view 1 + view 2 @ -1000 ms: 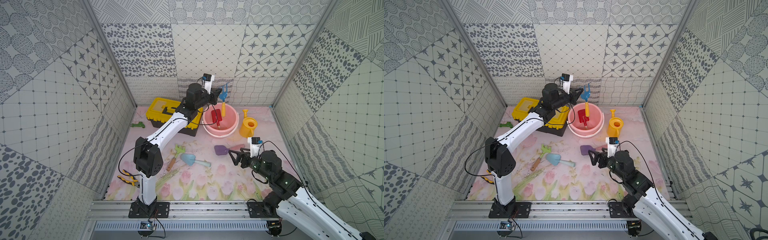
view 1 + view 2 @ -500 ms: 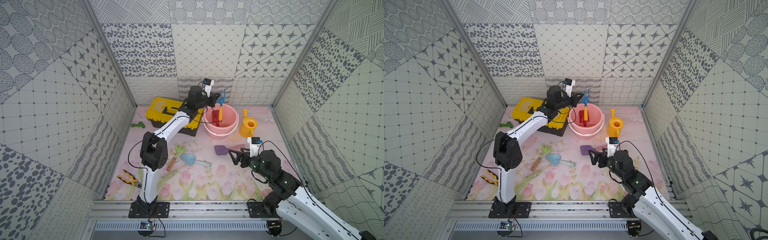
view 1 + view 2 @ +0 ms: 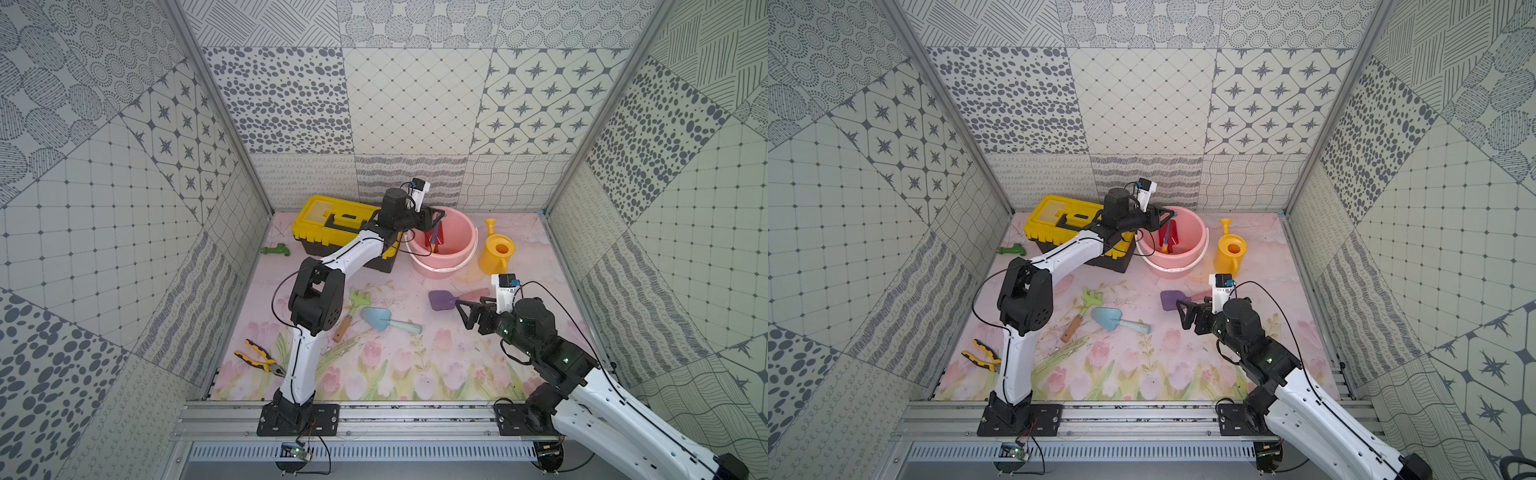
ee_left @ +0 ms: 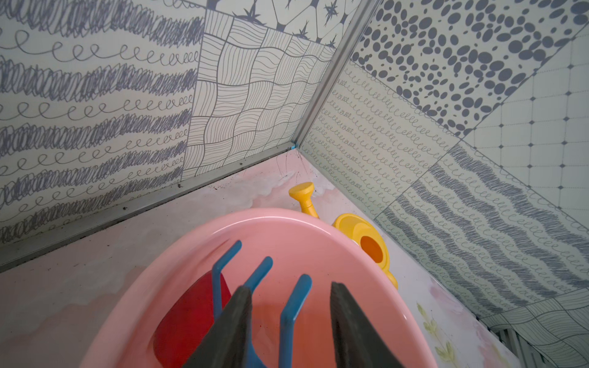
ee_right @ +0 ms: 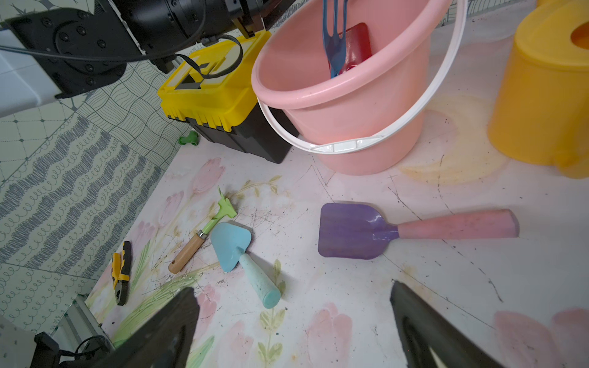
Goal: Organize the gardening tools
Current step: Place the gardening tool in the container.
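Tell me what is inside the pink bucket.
A blue fork and a red spade lean in the bucket. The left hand covers part of them; anything underneath is hidden.

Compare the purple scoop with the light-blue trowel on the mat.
The scoop has a broad, squarish purple blade; the trowel has a pointed blue one. The scoop's handle is pink, the trowel's pale blue-green like its blade. Both lie flat on the mat, outside the bucket.

Fork (image 5: 333, 47) and spade (image 5: 357, 44) in the bucket (image 3: 440, 270), between toolbox (image 3: 328, 224) and watering can (image 3: 496, 257); scoop (image 3: 439, 300), trowel (image 3: 376, 319), rake (image 3: 358, 299) in front
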You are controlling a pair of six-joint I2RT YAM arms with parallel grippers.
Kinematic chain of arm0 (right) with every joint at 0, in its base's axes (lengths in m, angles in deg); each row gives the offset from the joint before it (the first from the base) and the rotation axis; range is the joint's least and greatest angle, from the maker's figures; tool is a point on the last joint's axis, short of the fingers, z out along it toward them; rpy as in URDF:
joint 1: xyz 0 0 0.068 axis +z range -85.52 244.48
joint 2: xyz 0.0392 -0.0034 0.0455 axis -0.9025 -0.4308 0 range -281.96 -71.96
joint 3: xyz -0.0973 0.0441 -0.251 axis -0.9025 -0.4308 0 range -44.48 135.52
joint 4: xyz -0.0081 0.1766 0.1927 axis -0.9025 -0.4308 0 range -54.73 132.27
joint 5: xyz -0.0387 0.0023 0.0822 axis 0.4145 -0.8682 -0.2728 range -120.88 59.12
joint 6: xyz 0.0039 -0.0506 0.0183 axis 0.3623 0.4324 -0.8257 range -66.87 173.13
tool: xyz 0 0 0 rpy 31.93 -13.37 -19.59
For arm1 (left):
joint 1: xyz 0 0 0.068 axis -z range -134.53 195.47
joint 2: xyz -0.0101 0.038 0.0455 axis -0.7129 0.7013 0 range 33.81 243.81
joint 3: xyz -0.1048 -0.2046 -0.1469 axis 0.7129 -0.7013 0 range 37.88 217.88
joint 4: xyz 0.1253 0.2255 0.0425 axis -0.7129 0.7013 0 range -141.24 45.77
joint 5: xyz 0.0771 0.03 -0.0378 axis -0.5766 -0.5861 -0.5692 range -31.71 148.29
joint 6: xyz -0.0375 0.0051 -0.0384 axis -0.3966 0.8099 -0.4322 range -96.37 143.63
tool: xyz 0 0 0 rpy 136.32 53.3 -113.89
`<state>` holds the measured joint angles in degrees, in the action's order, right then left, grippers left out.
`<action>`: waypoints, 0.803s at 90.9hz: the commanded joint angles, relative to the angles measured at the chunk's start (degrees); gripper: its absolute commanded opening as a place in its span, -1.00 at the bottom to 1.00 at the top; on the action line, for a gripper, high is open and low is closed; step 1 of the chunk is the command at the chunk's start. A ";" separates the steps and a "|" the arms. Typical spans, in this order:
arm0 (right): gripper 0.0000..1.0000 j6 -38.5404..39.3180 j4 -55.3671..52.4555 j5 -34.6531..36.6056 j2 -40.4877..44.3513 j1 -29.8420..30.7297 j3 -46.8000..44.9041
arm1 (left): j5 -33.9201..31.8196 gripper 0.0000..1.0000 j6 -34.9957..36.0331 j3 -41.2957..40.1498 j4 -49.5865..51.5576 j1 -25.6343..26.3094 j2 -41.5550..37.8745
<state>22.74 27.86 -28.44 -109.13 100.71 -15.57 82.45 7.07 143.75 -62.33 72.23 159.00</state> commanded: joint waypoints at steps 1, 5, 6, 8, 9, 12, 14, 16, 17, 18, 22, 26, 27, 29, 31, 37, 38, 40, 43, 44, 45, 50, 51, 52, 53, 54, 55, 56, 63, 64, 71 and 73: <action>0.94 0.29 1.32 1.13 -0.66 -0.35 0.30 | 3.33 0.25 -4.69 -1.43 -3.03 -0.49 -3.83; 0.94 0.23 1.32 1.44 -0.86 -0.30 0.28 | 4.11 0.32 -6.05 -1.51 -1.62 -0.49 -4.89; 0.94 0.24 1.32 1.53 -1.01 -0.29 0.27 | 4.30 0.33 -6.57 -1.57 -1.28 -0.48 -5.27; 0.94 0.24 1.32 1.74 -1.12 -0.28 0.36 | 4.71 0.35 -7.59 -1.61 -0.55 -0.48 -5.84; 0.94 0.20 1.36 1.80 -1.22 -0.37 0.32 | 4.95 0.36 -8.17 -1.62 -0.18 -0.44 -6.15; 0.94 0.16 1.32 2.11 -1.50 -0.40 0.24 | 5.71 0.41 -10.12 -1.61 1.15 -0.48 -7.05; 0.94 0.12 1.32 2.24 -1.68 -0.44 0.24 | 6.25 0.42 -11.60 -1.53 2.17 -0.46 -7.47; 0.94 0.15 1.32 2.34 -1.99 -0.39 0.27 | 6.66 0.43 -13.16 -1.54 3.41 -0.48 -8.02; 0.94 0.15 1.32 2.41 -2.05 -0.42 0.36 | 6.85 0.43 -13.99 -1.54 4.09 -0.48 -8.33; 0.94 0.16 1.36 2.49 -2.13 -0.48 0.36 | 7.03 0.43 -14.80 -1.54 4.69 -0.44 -8.66; 0.94 0.16 1.32 2.92 -2.66 -0.46 0.27 | 8.02 0.46 -17.94 -1.77 7.31 -0.48 -9.95; 0.94 0.11 1.34 3.59 -3.30 -0.54 0.27 | 8.95 0.51 -20.96 -3.00 9.33 -0.51 -11.41; 0.94 0.14 1.33 3.74 -3.41 -0.63 0.36 | 9.14 0.52 -21.76 -3.46 9.60 -0.50 -11.78; 0.94 0.20 1.21 3.99 -3.78 -0.70 0.41 | 9.45 0.54 -23.52 -4.87 9.93 -0.49 -12.75; 0.94 0.28 1.16 4.22 -4.16 -0.74 0.39 | 9.62 0.56 -25.13 -6.39 9.97 -0.49 -13.76; 0.94 0.54 1.15 5.01 -5.05 -0.81 0.45 | 9.45 0.57 -30.29 -12.50 9.54 -0.48 -17.26; 0.94 0.57 1.10 5.16 -5.17 -0.81 0.45 | 9.48 0.58 -31.03 -13.57 9.22 -0.53 -17.92; 0.94 0.63 1.09 5.42 -5.47 -0.83 0.45 | 9.60 0.57 -32.30 -16.10 8.58 -0.52 -19.31; 0.94 0.73 1.10 5.89 -5.94 -0.95 0.50 | 9.85 0.58 -33.94 -19.34 7.79 -0.44 -21.40; 0.94 0.75 1.17 6.04 -6.10 -0.92 0.48 | 9.90 0.58 -34.53 -20.42 7.64 -0.42 -21.88; 0.94 0.81 1.11 6.15 -6.31 -0.95 0.51 | 9.92 0.59 -35.09 -21.39 7.61 -0.45 -22.91; 0.94 1.01 1.14 7.05 -7.11 -1.08 0.52 | 9.94 0.60 -37.06 -26.55 7.93 -0.48 -26.83; 0.94 1.02 1.14 7.18 -7.38 -1.12 0.48 | 9.89 0.61 -37.41 -27.54 7.98 -0.48 -27.71; 0.94 1.07 1.14 7.34 -7.61 -1.18 0.51 | 9.83 0.61 -37.72 -28.78 7.95 -0.48 -28.55; 0.94 1.10 1.14 7.50 -7.90 -1.22 0.57 | 9.71 0.62 -38.00 -29.88 7.90 -0.40 -29.36; 0.94 1.11 1.14 7.63 -8.08 -1.23 0.64 | 9.60 0.62 -38.28 -30.91 7.87 -0.40 -30.12; 0.94 1.12 1.14 7.83 -8.22 -1.28 0.63 | 9.51 0.63 -38.63 -31.91 7.77 -0.35 -30.68; 0.94 1.12 1.14 7.97 -8.55 -1.31 0.63 | 9.42 0.63 -38.81 -32.85 7.72 -0.29 -31.61; 0.94 1.04 1.20 9.20 -10.78 -1.79 1.00 | 8.31 0.68 -40.09 -39.43 8.02 0.28 -37.52; 0.94 1.04 1.17 9.36 -11.15 -1.91 1.07 | 8.11 0.69 -40.16 -40.31 8.06 0.38 -38.42; 0.94 0.75 1.16 9.79 -13.76 -2.84 1.67 | 6.75 0.78 -40.22 -45.45 8.84 1.30 -43.34; 0.94 0.63 1.15 9.80 -14.35 -3.14 1.70 | 6.20 0.80 -40.27 -46.77 9.08 1.61 -44.67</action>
<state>23.13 27.86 -20.99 -121.24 98.68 -15.44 88.94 -24.73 107.49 -54.66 72.45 124.27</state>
